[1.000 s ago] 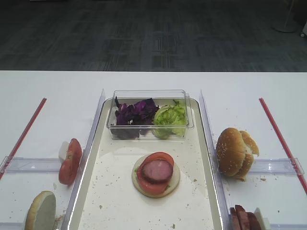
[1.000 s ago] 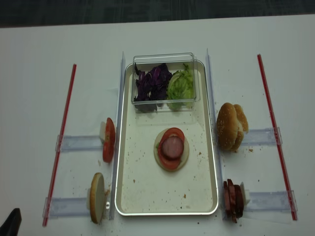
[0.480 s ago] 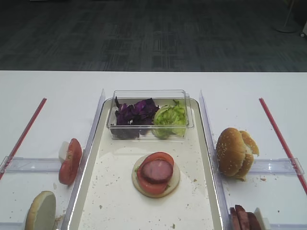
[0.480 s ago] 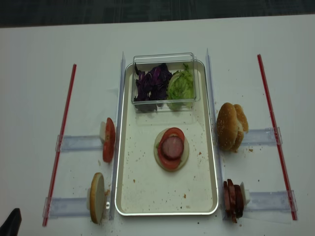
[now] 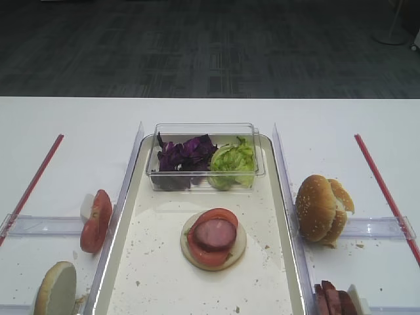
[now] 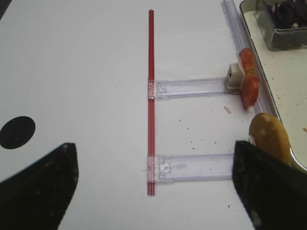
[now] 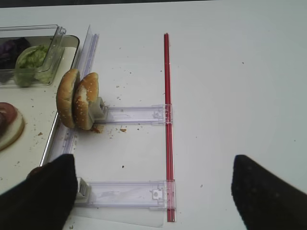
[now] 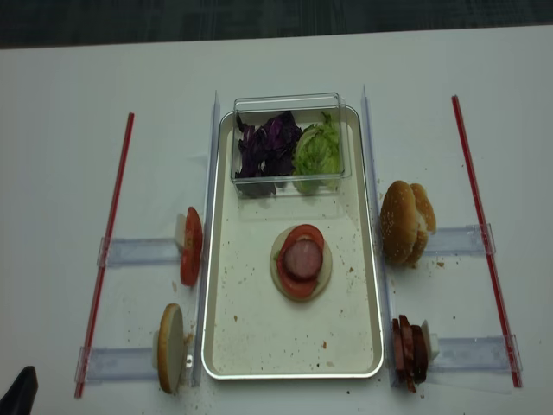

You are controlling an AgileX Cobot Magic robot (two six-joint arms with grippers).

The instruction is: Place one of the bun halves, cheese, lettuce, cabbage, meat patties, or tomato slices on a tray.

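While the right pincer (image 7: 152, 189) hangs spread and empty, the bun halves (image 7: 77, 99) stand ahead to its left

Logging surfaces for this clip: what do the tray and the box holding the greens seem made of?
Tray: likely metal, judging by its shiny silvery raised rim, with a matte cream floor. Box: clear glossy plastic, since the cabbage and lettuce show through its walls.
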